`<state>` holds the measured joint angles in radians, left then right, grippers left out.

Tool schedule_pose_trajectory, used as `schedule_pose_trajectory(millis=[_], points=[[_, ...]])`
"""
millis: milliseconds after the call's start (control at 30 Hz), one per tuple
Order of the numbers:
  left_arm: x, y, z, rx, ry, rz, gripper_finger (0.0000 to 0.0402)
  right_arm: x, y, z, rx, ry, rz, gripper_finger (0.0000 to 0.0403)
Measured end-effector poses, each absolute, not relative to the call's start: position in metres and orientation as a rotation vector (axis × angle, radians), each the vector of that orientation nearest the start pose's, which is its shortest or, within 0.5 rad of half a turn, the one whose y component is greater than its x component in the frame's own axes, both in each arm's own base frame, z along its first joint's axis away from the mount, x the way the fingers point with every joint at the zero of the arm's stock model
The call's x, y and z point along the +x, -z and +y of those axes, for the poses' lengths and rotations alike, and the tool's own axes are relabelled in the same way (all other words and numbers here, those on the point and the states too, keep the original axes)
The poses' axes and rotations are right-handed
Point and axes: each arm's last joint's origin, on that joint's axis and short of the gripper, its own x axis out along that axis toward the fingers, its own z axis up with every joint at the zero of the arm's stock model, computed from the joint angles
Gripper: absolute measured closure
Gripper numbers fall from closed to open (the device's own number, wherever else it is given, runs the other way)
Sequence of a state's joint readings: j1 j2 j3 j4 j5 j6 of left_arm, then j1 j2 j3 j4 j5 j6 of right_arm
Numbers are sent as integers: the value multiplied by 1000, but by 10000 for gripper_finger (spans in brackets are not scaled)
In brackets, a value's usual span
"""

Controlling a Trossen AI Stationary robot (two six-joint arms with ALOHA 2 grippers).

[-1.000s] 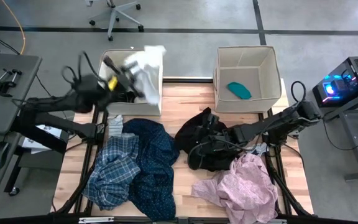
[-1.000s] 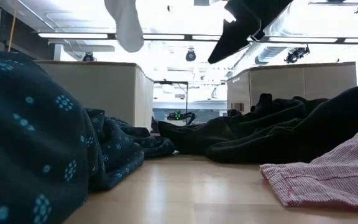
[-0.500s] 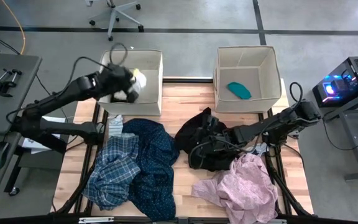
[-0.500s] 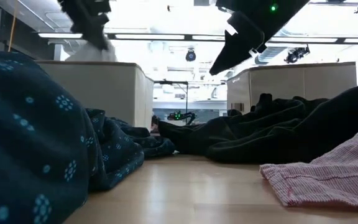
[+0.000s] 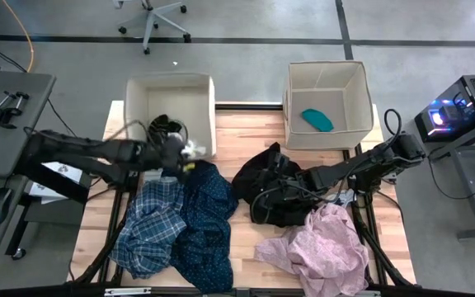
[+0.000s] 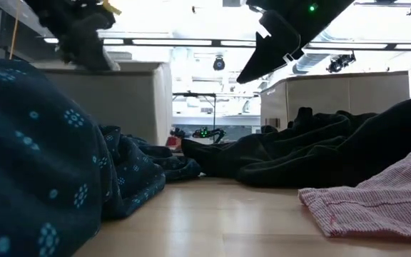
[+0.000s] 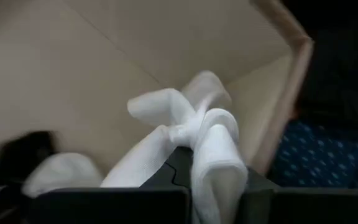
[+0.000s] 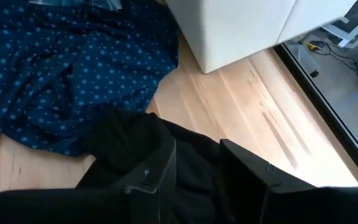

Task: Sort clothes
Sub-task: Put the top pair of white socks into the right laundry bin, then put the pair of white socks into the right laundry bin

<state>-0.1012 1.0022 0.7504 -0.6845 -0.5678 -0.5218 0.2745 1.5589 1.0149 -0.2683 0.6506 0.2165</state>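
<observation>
My left gripper [image 5: 181, 153] hung at the near corner of the left beige box [image 5: 138, 87], its fingers pinched on a white sock [image 7: 207, 140] that hung inside the box, close to the dark navy patterned shirt [image 5: 200, 206]. The blue-white plaid shirt [image 5: 147, 227] lay against that shirt on the table's left side. My right gripper [image 5: 280, 175] hung well above the black garment [image 5: 262, 194] in the middle of the table; its fingers [image 8: 160, 165] stood slightly apart with black cloth below them, not touching it. The pale pink garment [image 5: 320, 243] lay beside it, and a teal sock [image 5: 317, 120] rested in the right beige box [image 5: 353, 78].
</observation>
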Motion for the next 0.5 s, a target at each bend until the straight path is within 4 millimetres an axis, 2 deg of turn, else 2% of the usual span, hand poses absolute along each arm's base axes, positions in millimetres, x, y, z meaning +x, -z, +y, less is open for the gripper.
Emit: schedule_pose_trajectory(millis=[167,500], points=[[184,-234,-22,-152,-618,690,396,313,-226,70,-162,428,681,290],[185,-242,-25,-93,-617,610,396,314,-228,70,-163,424,667,290]])
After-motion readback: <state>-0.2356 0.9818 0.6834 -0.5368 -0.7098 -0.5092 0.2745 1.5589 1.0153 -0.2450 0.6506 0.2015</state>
